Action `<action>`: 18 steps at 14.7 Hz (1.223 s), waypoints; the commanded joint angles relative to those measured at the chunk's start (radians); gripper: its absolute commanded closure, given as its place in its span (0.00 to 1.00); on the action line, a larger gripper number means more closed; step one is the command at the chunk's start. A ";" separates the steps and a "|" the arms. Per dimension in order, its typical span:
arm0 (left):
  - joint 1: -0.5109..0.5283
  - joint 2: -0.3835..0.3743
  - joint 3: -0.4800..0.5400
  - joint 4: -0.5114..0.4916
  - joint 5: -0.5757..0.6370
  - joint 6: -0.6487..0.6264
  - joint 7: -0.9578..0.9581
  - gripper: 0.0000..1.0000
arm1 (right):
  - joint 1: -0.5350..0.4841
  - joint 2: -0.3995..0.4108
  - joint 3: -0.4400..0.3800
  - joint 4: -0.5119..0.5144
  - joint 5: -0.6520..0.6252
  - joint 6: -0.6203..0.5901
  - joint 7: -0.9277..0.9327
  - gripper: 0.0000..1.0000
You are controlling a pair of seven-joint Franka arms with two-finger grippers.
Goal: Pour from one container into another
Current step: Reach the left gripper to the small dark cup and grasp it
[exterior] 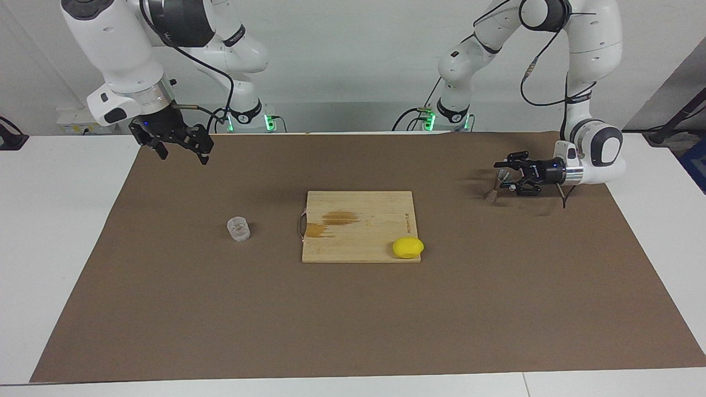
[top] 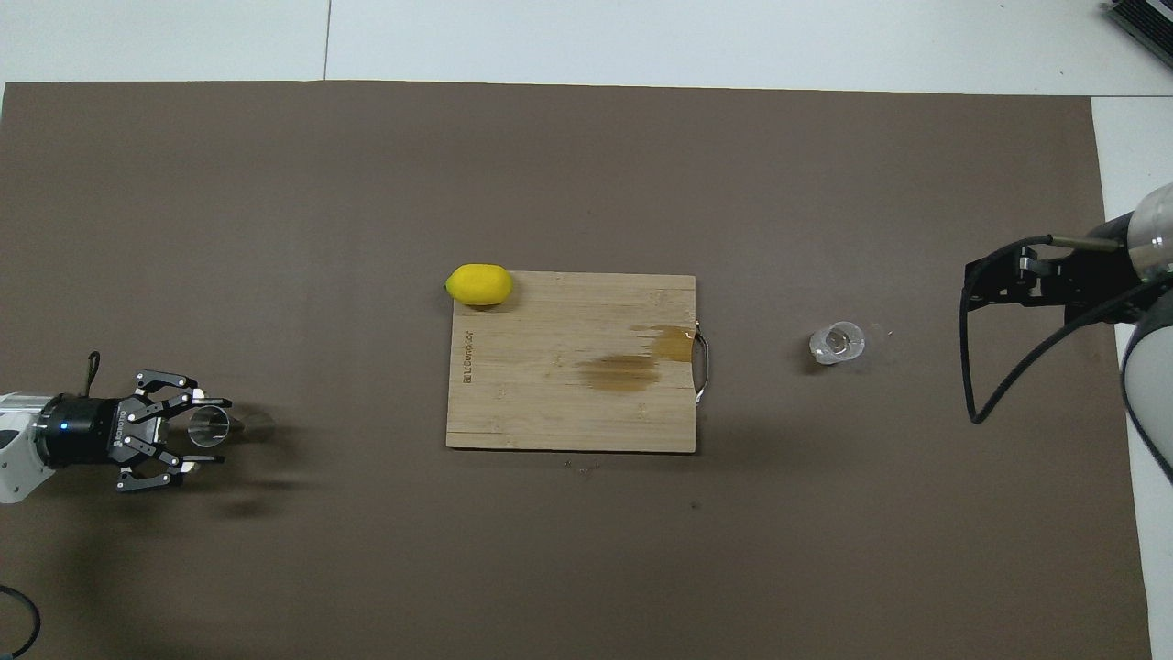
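Observation:
The small clear glass cup [exterior: 238, 229] [top: 837, 342] stands on the brown mat toward the right arm's end of the table. The grey metal jigger [exterior: 492, 193] [top: 213, 425] is at the left arm's end. My left gripper [exterior: 502, 176] [top: 213, 431] lies low and level over the mat, its fingers closed in on either side of the jigger's upper cone. My right gripper [exterior: 183, 154] hangs open and empty, raised above the right arm's end of the mat, well away from the cup. In the overhead view only its wrist and cable show.
A wooden cutting board [exterior: 358, 209] [top: 550, 412] with brown stains lies mid-table between the cup and the jigger. A yellow lemon [exterior: 408, 247] [top: 478, 284] sits on the board's corner farthest from the robots, toward the left arm's end. The brown mat [exterior: 353, 320] covers most of the white table.

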 commanded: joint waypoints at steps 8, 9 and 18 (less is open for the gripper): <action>-0.016 -0.023 0.011 -0.002 -0.037 0.006 -0.001 0.65 | -0.011 -0.019 0.007 -0.022 -0.001 0.013 -0.013 0.00; -0.016 -0.024 0.008 -0.002 -0.044 -0.007 -0.027 0.68 | -0.011 -0.019 0.007 -0.022 -0.001 0.013 -0.013 0.01; -0.278 -0.053 0.005 0.024 -0.303 -0.016 -0.150 0.73 | -0.011 -0.019 0.007 -0.022 -0.001 0.013 -0.013 0.00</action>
